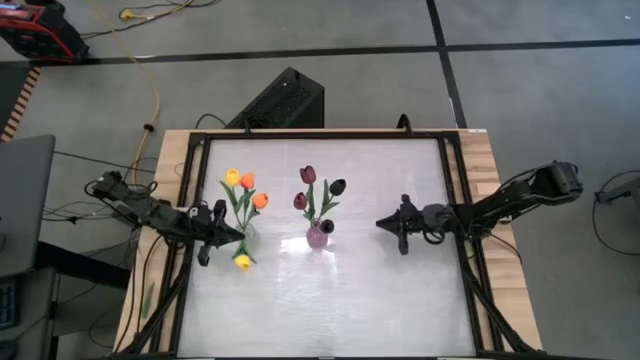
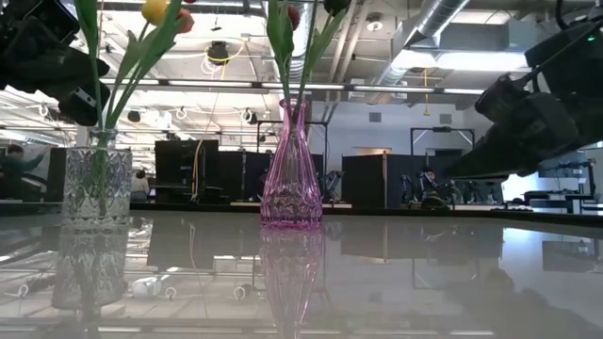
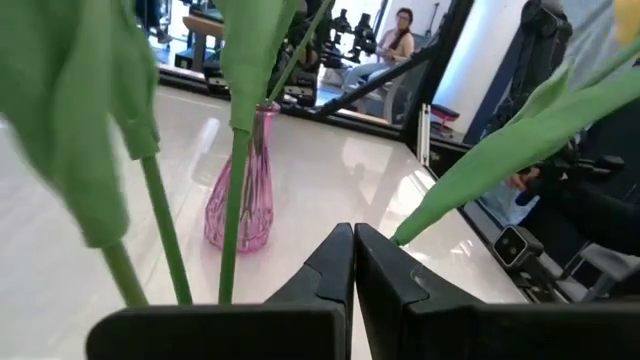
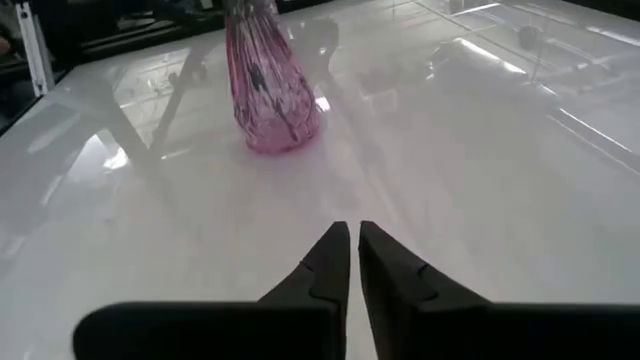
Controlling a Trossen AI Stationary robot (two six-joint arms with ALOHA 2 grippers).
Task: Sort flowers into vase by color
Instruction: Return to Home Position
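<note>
Maroon tulips [image 1: 308,175] pink vase [image 2: 290,188], yel/org [image 1: 247,181] clear vase [image 2: 96,188]

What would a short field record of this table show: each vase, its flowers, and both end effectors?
clear vase: holds yellow flowers and orange flowers; left part of the table
pink vase: holds maroon flowers; near the middle
left end effector: shut, holding nothing, beside the clear vase
right end effector: shut, holding nothing, apart from the pink vase
</note>
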